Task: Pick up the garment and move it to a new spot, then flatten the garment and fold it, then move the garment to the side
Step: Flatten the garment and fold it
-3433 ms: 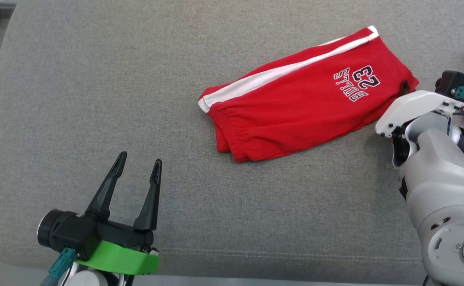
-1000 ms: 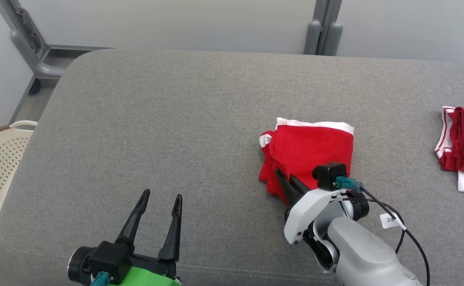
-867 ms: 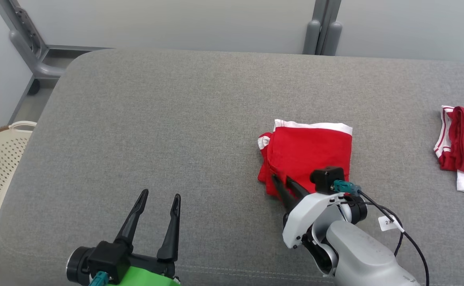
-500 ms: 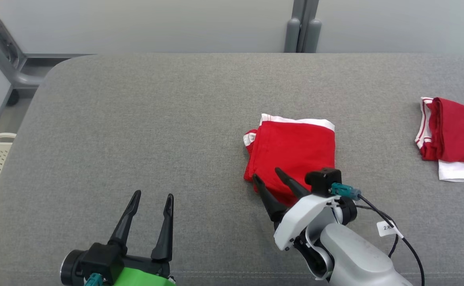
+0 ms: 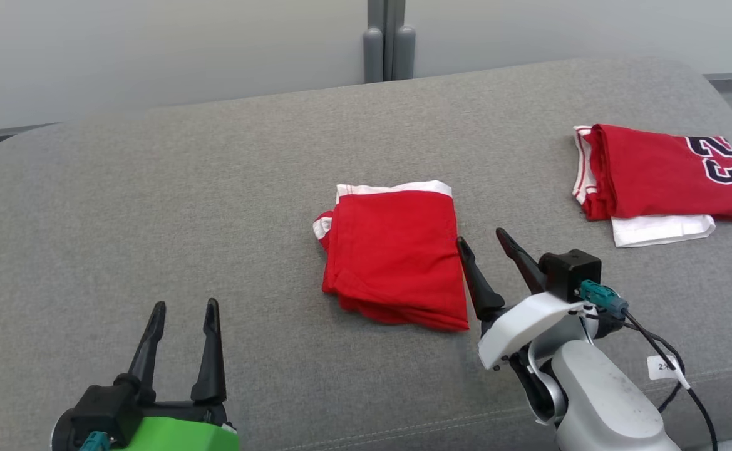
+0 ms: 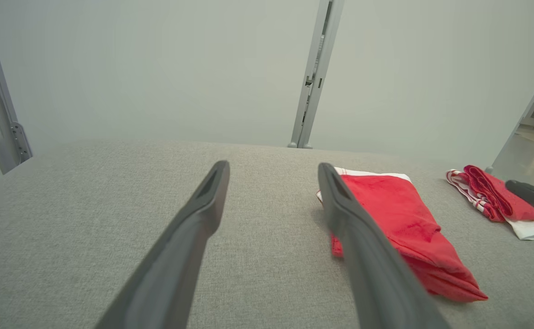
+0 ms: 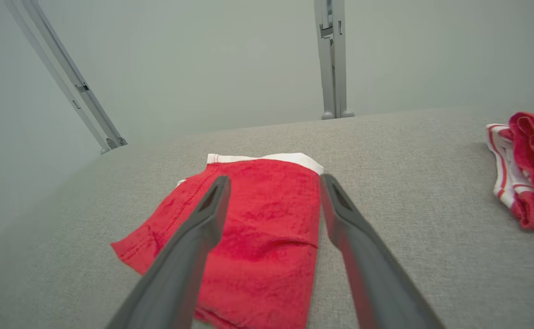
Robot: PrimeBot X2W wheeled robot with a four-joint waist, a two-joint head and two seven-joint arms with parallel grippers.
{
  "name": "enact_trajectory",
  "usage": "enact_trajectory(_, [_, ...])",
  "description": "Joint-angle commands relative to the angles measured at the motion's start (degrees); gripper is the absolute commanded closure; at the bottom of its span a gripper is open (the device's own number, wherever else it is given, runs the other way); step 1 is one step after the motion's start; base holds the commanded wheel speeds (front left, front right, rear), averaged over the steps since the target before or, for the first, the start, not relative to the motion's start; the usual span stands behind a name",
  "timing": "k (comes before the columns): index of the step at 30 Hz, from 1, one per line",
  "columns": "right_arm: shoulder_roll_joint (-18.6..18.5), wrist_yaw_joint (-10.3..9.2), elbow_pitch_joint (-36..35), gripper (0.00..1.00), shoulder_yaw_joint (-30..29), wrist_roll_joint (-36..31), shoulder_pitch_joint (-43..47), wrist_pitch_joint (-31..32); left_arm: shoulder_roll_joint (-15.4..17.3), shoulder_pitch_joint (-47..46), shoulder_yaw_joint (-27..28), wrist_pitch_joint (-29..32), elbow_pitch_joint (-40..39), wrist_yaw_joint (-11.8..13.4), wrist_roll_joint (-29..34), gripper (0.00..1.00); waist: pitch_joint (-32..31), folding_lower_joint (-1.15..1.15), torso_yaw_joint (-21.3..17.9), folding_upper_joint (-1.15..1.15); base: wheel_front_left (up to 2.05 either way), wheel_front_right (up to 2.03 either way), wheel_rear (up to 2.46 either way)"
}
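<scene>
Both left gripper (image 5: 185, 304) and right gripper (image 5: 480, 235) gape empty; folded red garment (image 5: 394, 257) centre on woven grey cushion (image 5: 215, 188); upper-right jersey (image 5: 660, 169) reads 23

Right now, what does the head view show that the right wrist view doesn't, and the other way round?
Head view: the left gripper, open and well left of the folded red garment, plus the dark numerals on the other red garment. Right wrist view: a slanted metal strut at upper left. Both: the folded red garment on the grey cushion, the other red garment to its right, the upright post, and the right gripper, open and empty.
</scene>
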Motion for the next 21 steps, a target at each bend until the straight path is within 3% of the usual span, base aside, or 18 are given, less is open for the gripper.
enact_trajectory(1, [-0.1,-0.04,-1.2,0.0,-1.7,-1.7,1.7,-0.2,0.5,-0.4,0.9,-0.1,0.1,0.6,-0.7,0.0,-0.5,0.0,-3.2,0.0,0.0,0.0,0.0])
enact_trajectory(11, [-0.1,-0.04,-8.9,0.0,-9.0,-8.3,9.8,-0.2,1.3,0.6,4.1,0.0,1.7,2.1,-2.3,0.0,-1.8,0.0,-5.7,0.0,0.0,0.0,0.0])
enact_trajectory(21, [-0.1,-0.04,-16.4,0.0,-10.5,-9.8,17.6,-0.2,0.4,3.9,5.8,-0.1,1.0,1.7,1.4,0.0,-3.6,0.0,-6.3,0.0,0.0,0.0,0.0])
